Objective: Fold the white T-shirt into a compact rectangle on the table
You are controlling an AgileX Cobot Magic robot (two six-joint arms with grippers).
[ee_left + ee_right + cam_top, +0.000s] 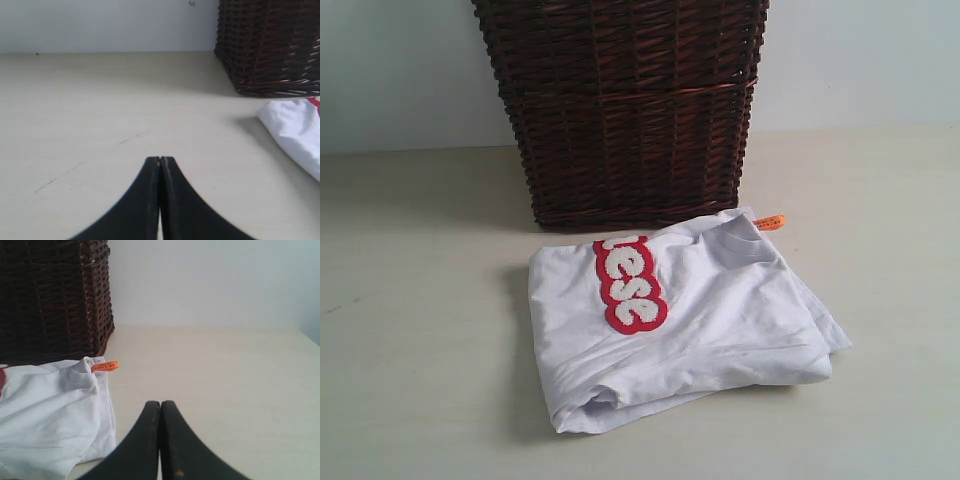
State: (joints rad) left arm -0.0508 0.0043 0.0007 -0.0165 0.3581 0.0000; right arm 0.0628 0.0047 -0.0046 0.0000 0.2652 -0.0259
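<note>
The white T-shirt [700,320] lies folded into a compact bundle in the middle of the table [420,380], just in front of the basket. Its red-outlined lettering [628,285] faces up, and the ribbed collar with the orange tag [769,222] points to the back right. Neither gripper shows in the exterior view. My left gripper [160,159] is shut with nothing in it, over bare table beside the shirt's edge [295,132]. Over bare table on the shirt's [45,415] collar side, my right gripper [160,402] is also shut and holds nothing, with the orange tag [105,366] nearby.
A tall dark brown wicker basket [625,100] stands directly behind the shirt, also seen as the basket [270,45] in the left wrist view and the basket [52,295] in the right wrist view. A pale wall runs along the table's back edge.
</note>
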